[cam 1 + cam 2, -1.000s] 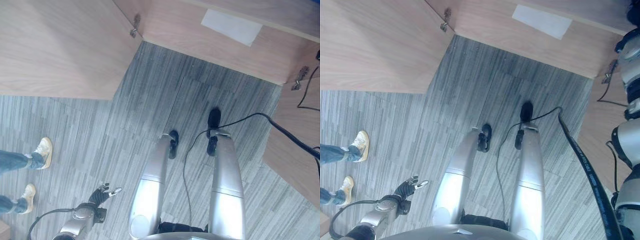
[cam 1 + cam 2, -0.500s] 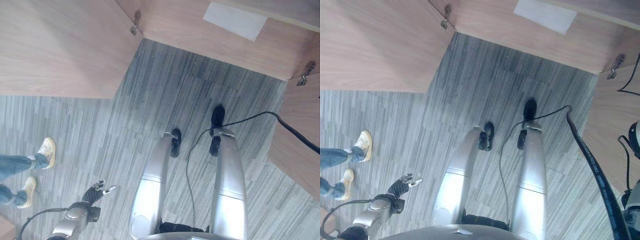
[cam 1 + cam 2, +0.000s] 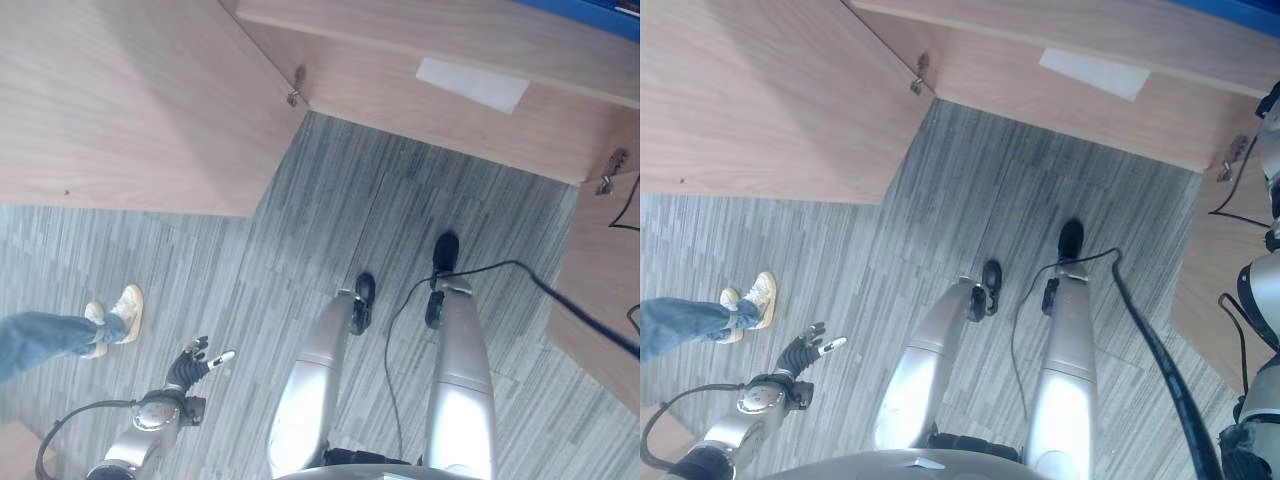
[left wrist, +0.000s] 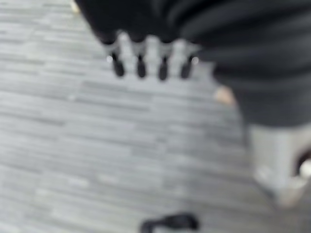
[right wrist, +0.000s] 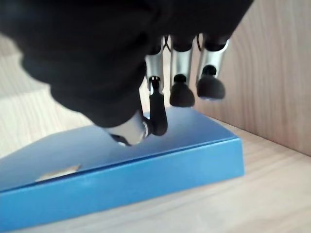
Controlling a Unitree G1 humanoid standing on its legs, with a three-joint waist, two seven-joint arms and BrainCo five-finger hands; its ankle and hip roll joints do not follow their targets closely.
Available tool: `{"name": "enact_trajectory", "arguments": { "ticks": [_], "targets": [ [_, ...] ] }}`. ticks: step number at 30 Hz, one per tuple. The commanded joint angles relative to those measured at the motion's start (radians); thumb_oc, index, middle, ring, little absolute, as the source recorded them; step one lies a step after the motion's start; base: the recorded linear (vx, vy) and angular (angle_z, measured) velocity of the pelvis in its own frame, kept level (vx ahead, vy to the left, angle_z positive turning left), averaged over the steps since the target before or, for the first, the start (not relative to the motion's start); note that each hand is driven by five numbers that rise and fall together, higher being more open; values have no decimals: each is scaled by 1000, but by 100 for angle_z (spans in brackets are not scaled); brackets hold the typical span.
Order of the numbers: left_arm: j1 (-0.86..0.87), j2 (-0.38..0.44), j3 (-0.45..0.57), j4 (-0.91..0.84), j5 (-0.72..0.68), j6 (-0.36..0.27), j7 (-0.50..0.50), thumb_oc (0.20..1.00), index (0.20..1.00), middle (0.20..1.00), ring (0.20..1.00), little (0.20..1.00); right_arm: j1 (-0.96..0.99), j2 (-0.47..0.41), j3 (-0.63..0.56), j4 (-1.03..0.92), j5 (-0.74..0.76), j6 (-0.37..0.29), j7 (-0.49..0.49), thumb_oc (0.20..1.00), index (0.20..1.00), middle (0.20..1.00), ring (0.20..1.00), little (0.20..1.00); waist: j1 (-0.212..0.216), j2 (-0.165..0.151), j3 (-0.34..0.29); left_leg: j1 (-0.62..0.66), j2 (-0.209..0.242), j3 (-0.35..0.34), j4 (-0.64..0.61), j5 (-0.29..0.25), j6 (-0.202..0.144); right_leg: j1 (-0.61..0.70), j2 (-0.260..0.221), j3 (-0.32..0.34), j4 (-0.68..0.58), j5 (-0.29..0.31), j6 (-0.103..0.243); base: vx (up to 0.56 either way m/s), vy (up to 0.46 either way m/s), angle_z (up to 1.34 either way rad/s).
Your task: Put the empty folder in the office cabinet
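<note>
Right hand [image 5: 160, 87]: we see our fingers [image 5: 182, 92] hanging relaxed just above the folder, curled round nothing; whether a tip touches it we cannot tell.
Folder [image 5: 121, 170]: blue, lying flat on a wooden cabinet shelf [image 5: 252, 204], near the wooden wall [image 5: 272, 73]; its blue edge [image 3: 590, 12] also shows at the top of our head view.
Left hand [image 3: 195, 362]: down at our side over the grey floor [image 3: 330, 220], fingers [image 4: 141, 65] straight and spread, holding nothing.
Doors: the left cabinet door [image 3: 130, 100] stands open beside us.
Paper: a white sheet [image 3: 472, 84] lies on the lower shelf [image 3: 400, 90].
Person: jeans and pale shoes [image 3: 120, 310] stand near our left hand.
</note>
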Motion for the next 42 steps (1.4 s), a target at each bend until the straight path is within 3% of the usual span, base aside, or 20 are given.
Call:
{"name": "enact_trajectory", "arguments": {
  "ticks": [1,10,15,16,21,23,26,28,29,34,37,42],
  "targets": [
    [30,46,24,23,-6,7,10,1000,1000,1000,1000,1000,2,-88,13,-50,44,-20,9,200,200,200,200,200,-8,-15,16,6,31,14,-129,83,12,98,57,-35,69,-232,-35,-28,18,10],
    [38,53,34,4,-4,-21,-37,1000,1000,1000,1000,1000,52,-69,2,-38,70,-4,68,200,200,200,200,200,8,-30,16,67,17,-11,-196,106,4,179,63,-30,-21,-209,-27,6,19,2],
    [39,52,-9,-14,-23,-53,-5,1000,1000,1000,1000,1000,29,-37,17,9,75,-22,43,200,200,200,200,200,53,2,16,63,-22,-80,-455,302,-1,151,123,-18,-28,-195,-26,30,103,-10],
    [36,46,-10,-10,-22,-54,1,1000,1000,1000,1000,1000,24,-35,20,11,74,-29,43,200,200,200,200,200,54,3,16,68,-26,-82,-467,307,5,149,126,-18,-29,-196,-28,-6,177,-18],
    [-12,9,-20,17,-27,-57,5,1000,1000,1000,1000,1000,-4,-9,33,-1,69,-29,37,200,200,200,200,200,52,-1,16,60,-38,-84,-471,302,10,141,127,3,-42,-200,-23,-20,170,-32],
    [-14,17,1,-12,-27,-29,-7,1000,1000,1000,1000,1000,-20,-19,41,-11,67,-34,46,200,200,200,200,200,61,-6,16,68,-38,-78,-466,293,2,172,104,-7,-75,-198,-12,-27,180,-24],
    [-15,0,6,23,17,-61,0,1000,1000,1000,1000,1000,-20,14,43,-26,32,-25,43,200,200,200,200,200,74,-9,16,48,-30,-52,-396,244,23,127,64,-33,-8,-185,13,44,103,-44],
    [-21,1,-1,27,-4,-74,23,1000,1000,1000,1000,1000,-4,39,41,-43,4,-34,41,200,200,200,200,200,50,-38,16,39,-49,-42,-350,193,34,123,31,-30,-170,-54,60,229,-79,-70],
    [-34,19,-14,9,-42,-78,47,1000,1000,1000,1000,1000,12,61,38,-27,15,-58,14,200,200,200,200,200,29,-48,16,47,-55,-49,-311,140,40,95,27,-1,-260,54,100,228,-181,-50],
    [-54,44,1,-32,-88,-61,64,1000,1000,1000,1000,1000,2,61,42,-24,14,-56,32,200,200,200,200,200,22,-82,16,35,-34,-69,-257,89,33,131,20,1,-306,35,91,100,-259,1],
    [-75,37,6,-17,-81,-54,51,1000,1000,1000,1000,1000,-14,42,68,-40,27,-57,35,200,200,200,200,200,20,-101,16,31,-28,-76,-266,100,16,156,28,-12,-315,11,75,54,-176,36],
    [-56,29,4,-10,-76,-63,52,1000,1000,1000,1000,1000,-30,27,95,-65,10,-63,21,200,200,200,200,200,29,-101,16,39,-18,-77,-292,126,-2,176,34,-35,-310,-21,54,72,-141,17]
  ]
}}
